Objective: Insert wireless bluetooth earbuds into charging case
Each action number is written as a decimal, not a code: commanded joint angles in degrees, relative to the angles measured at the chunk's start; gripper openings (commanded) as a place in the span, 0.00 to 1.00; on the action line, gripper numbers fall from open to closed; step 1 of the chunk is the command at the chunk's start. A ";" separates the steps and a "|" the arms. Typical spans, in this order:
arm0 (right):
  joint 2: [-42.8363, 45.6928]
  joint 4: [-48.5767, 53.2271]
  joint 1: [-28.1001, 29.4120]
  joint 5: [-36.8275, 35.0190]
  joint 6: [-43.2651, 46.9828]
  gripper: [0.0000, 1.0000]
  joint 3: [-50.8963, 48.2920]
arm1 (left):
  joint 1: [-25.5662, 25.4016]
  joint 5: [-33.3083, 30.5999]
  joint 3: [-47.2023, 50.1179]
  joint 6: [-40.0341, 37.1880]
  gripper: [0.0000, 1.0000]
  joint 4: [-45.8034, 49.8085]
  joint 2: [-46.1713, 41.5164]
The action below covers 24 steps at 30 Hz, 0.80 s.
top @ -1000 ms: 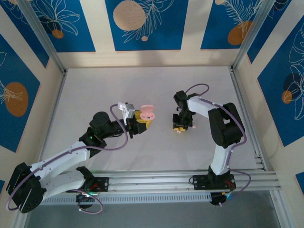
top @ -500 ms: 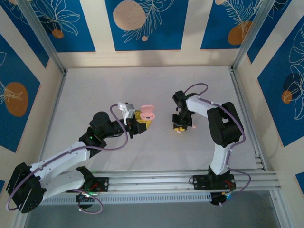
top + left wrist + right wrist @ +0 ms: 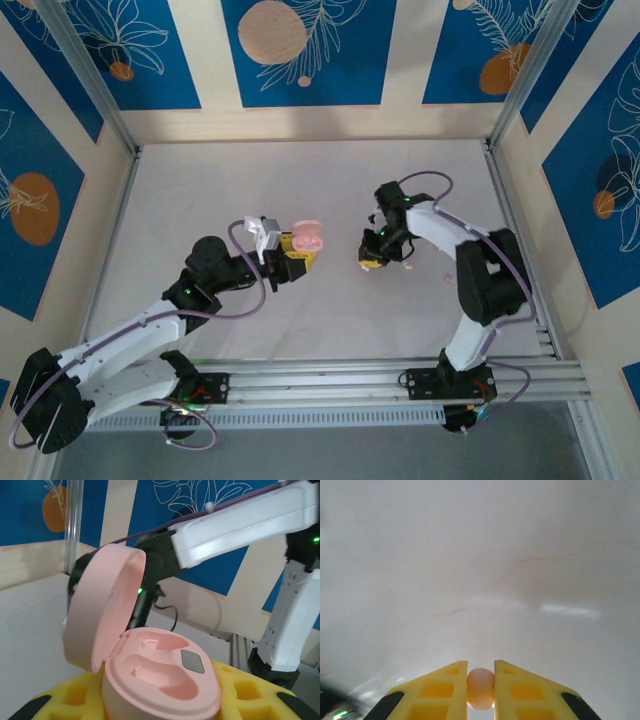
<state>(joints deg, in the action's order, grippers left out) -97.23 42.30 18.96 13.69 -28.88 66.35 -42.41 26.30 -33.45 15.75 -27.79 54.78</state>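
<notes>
The right pincer [image 3: 481, 664] is nipped shut on one tiny peach earbud [image 3: 480, 690]. In the right wrist view the earbud sits right between the two yellow pads [image 3: 445, 685] and touches both. Just its round end shows. Its stem is hidden, so I cannot tell which way its long side runs or where it points.

The left pincer [image 3: 297, 256] holds the pink charging case [image 3: 310, 236] tight between its yellow pads, up off the table. The case is open. In the left wrist view its lid [image 3: 102, 615] stands up at 10 o'clock from the base, and the open base faces up. Two smooth hollows [image 3: 150, 667] lie side by side inside, with a small grey patch [image 3: 192, 661] at 3 o'clock of them. The base is longer from 9 to 3 o'clock than it is deep.

In the top view the case is near the middle of the table [image 3: 200, 190]. The right pincer is close by at 3 o'clock from the case, but they do not touch.

The table is plain and white, with a few faint reddish marks. A metal rail [image 3: 330, 385] runs along its 6 o'clock edge. The walls [image 3: 310, 50] are cream with blue panels, white leaf lines and orange dots
</notes>
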 commanded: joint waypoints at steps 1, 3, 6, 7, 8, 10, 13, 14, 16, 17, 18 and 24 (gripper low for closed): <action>5.06 -12.63 -2.93 30.22 -4.30 0.17 -2.49 | -0.35 -2.68 -0.71 -4.50 0.29 4.24 -2.67; 5.23 -16.68 -3.41 39.82 -6.60 0.17 -2.42 | -0.31 -4.20 -1.00 -5.47 0.29 5.93 -3.77; 5.08 -22.09 -3.36 49.62 -8.96 0.18 -2.69 | -0.30 -7.46 -0.75 -6.62 0.28 7.03 -5.26; 5.07 -24.97 -3.25 52.15 -10.75 0.18 -3.39 | -0.23 -8.28 -0.59 -6.93 0.28 7.22 -5.65; 5.03 -27.59 -3.18 54.20 -12.62 0.18 -4.03 | -0.29 -8.92 -0.48 -7.23 0.28 7.31 -5.94; 5.08 -30.34 -3.15 56.34 -14.81 0.18 -4.53 | -0.29 -9.60 -0.28 -7.51 0.28 7.40 -6.33; 5.48 -34.32 -2.90 58.61 -18.22 0.18 -5.23 | -0.29 -10.09 0.12 -7.71 0.28 7.41 -6.49; 5.69 -35.84 -2.81 59.50 -19.60 0.19 -5.43 | -0.29 -10.08 0.23 -7.67 0.28 7.31 -6.44; 6.17 -38.47 -2.62 60.32 -21.96 0.19 -5.87 | -0.23 -10.13 0.37 -7.58 0.28 7.22 -6.44; 6.44 -38.90 -2.54 60.53 -22.62 0.20 -5.83 | -0.29 -10.07 0.39 -7.61 0.28 7.22 -6.36; 6.59 -39.14 -2.52 60.59 -23.10 0.20 -5.79 | -0.25 -10.07 0.32 -7.61 0.28 7.25 -6.36; 7.45 -38.38 -2.47 58.55 -25.91 0.20 -5.03 | -0.29 -9.13 0.47 -7.98 0.28 7.23 -5.62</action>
<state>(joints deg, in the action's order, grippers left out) -91.81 4.05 16.16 70.91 -51.77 61.25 -42.39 17.26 -33.43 8.80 -20.08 49.21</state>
